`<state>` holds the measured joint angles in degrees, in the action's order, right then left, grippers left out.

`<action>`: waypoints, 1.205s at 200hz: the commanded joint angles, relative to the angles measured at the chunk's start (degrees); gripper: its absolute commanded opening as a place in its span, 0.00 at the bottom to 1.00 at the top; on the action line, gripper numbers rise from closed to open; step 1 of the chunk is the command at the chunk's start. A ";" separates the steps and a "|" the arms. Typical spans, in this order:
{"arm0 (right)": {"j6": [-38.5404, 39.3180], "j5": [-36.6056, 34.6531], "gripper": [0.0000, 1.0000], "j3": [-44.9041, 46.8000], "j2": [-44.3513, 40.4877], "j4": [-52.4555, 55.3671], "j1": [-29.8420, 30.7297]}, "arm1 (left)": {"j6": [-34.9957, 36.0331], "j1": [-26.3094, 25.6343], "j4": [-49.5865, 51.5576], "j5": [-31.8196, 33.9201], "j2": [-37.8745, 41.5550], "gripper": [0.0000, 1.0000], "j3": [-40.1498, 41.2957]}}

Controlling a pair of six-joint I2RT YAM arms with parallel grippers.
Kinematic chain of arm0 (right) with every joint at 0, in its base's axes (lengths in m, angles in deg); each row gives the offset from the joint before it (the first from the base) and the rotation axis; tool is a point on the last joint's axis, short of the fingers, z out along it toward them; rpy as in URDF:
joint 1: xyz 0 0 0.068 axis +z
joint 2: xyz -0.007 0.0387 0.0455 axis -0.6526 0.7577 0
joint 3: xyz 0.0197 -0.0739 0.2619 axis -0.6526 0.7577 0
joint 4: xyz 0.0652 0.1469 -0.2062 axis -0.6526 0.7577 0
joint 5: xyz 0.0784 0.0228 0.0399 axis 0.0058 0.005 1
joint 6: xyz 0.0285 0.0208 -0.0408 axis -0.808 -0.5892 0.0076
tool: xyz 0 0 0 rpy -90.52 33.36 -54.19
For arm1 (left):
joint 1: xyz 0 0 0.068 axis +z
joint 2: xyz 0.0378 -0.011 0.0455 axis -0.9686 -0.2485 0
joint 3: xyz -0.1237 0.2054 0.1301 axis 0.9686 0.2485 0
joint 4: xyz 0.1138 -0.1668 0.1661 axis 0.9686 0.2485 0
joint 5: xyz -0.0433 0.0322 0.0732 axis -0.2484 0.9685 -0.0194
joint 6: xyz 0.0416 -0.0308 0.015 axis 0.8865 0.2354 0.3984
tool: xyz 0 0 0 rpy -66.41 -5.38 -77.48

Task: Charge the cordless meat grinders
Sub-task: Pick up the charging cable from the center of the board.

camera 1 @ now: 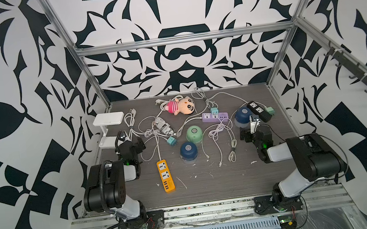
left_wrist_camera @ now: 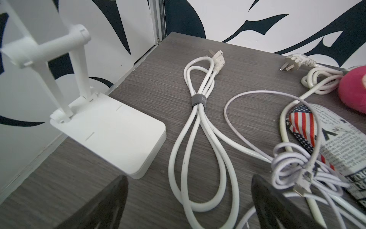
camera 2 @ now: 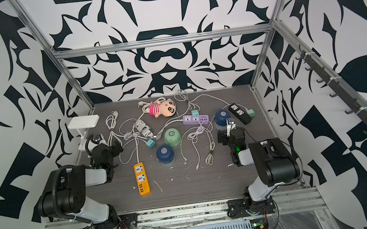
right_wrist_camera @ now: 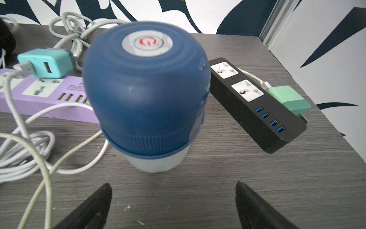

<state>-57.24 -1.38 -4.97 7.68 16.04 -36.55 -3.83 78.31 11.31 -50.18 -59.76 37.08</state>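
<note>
Just beyond the orange power strip, to its right, stands one dark blue grinder, the mint green grinder slightly farther, then the left gripper, wide and empty, left of the strip over a bundled white cable, and far right the right gripper, equally wide and empty, facing the other dark blue grinder.

Grey wood-grain table; on it: three grinders, three power strips, loose cables, plush doll, white stand
</note>
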 commanded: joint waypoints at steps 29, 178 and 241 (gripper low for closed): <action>0.39 0.26 1.00 -0.65 -0.92 -2.49 0.19 | 0.14 -0.07 -0.32 0.41 0.53 0.99 -1.07; 0.41 -0.20 1.00 -0.73 -0.87 -2.40 0.18 | 0.14 -0.07 -0.34 0.41 0.46 0.99 -1.06; -2.53 -7.99 1.00 -3.25 -20.41 17.52 0.31 | 0.49 -1.80 22.11 4.89 7.40 0.99 -10.75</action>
<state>-57.57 -3.70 -4.97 -0.65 23.34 -36.53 -3.41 77.57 18.04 -48.98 -57.94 34.52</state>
